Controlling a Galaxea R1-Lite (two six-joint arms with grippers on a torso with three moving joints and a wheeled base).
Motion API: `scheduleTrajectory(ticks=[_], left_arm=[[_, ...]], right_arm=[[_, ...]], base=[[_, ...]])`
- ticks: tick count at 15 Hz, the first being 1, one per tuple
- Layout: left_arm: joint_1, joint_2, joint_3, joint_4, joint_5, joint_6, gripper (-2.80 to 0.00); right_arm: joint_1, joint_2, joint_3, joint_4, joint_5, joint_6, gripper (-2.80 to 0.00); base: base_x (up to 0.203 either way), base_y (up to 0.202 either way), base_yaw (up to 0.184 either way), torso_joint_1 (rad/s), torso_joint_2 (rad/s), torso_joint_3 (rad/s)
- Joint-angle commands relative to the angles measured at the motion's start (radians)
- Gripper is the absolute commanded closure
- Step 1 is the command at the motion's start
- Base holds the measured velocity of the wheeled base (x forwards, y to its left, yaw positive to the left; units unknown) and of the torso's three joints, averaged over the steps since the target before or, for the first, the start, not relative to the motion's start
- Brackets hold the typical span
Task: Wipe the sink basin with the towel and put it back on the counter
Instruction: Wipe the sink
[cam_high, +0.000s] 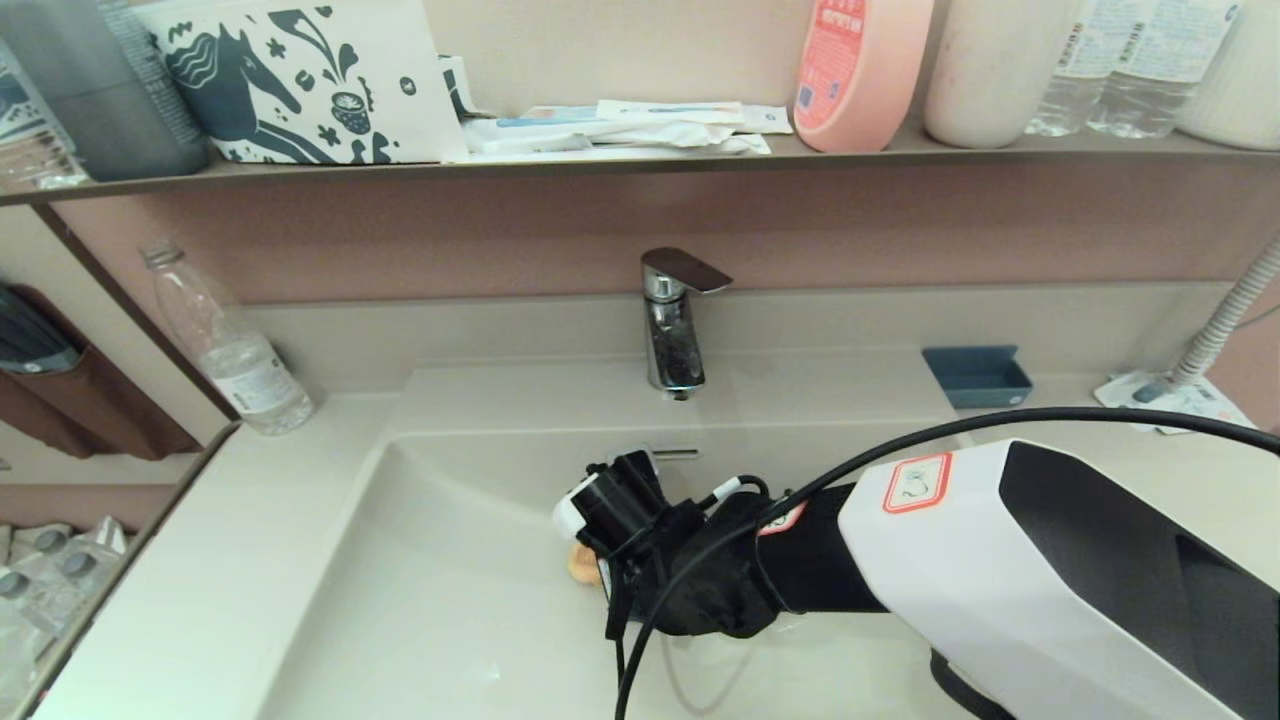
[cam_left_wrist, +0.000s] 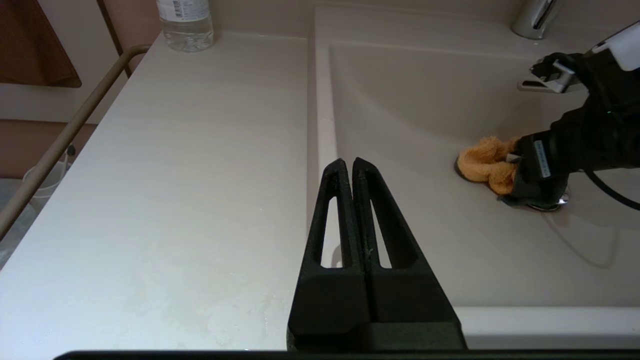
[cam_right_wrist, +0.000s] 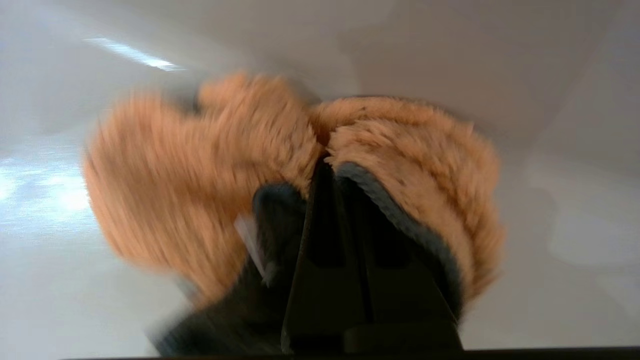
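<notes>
The beige sink basin (cam_high: 420, 590) fills the middle of the head view. My right gripper (cam_right_wrist: 325, 165) reaches down into it and is shut on the orange-tan fluffy towel (cam_left_wrist: 487, 162), which is bunched round the fingers and pressed on the basin floor (cam_left_wrist: 450, 240) beside the chrome drain plug (cam_left_wrist: 547, 204). In the head view only a bit of the towel (cam_high: 580, 568) peeks out under the black wrist. My left gripper (cam_left_wrist: 349, 167) hangs shut and empty over the basin's left rim, by the counter (cam_left_wrist: 175, 175).
A chrome tap (cam_high: 672, 320) stands behind the basin. A clear water bottle (cam_high: 230, 345) sits at the counter's back left, a blue tray (cam_high: 978, 375) at the back right. The dark shelf (cam_high: 640, 160) above carries bottles and packets. A rail (cam_left_wrist: 60, 145) edges the counter's left side.
</notes>
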Motion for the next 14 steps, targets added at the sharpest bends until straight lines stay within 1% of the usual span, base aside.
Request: scheduleTrajectory(ticks=[1, 4, 6, 11, 13, 14], left_arm=[[0.0, 0.001, 0.0, -0.001, 0.0, -0.001, 0.0], [0.0, 0.001, 0.0, -0.001, 0.0, -0.001, 0.0], [0.0, 0.001, 0.0, -0.001, 0.0, -0.001, 0.0], [0.0, 0.001, 0.0, -0.001, 0.0, -0.001, 0.0], [0.0, 0.001, 0.0, -0.001, 0.0, -0.001, 0.0], [0.0, 0.001, 0.0, -0.001, 0.0, -0.001, 0.0]], right_arm=[[-0.008, -0.075, 0.068, 0.015, -0.019, 0.001, 0.0], [-0.03, -0.145, 0.182, 0.01, -0.04, 0.0, 0.0], [-0.044, -0.176, 0.254, 0.009, -0.073, 0.0, 0.0], [-0.091, -0.294, 0.401, 0.019, -0.104, -0.001, 0.0], [-0.103, -0.356, 0.443, 0.078, -0.111, -0.001, 0.0], [-0.105, -0.398, 0.454, 0.163, -0.11, 0.0, 0.0]], base=[[0.0, 0.0, 0.0, 0.0, 0.0, 0.0], [0.0, 0.0, 0.0, 0.0, 0.0, 0.0], [0.0, 0.0, 0.0, 0.0, 0.0, 0.0], [0.0, 0.0, 0.0, 0.0, 0.0, 0.0], [0.0, 0.0, 0.0, 0.0, 0.0, 0.0], [0.0, 0.0, 0.0, 0.0, 0.0, 0.0]])
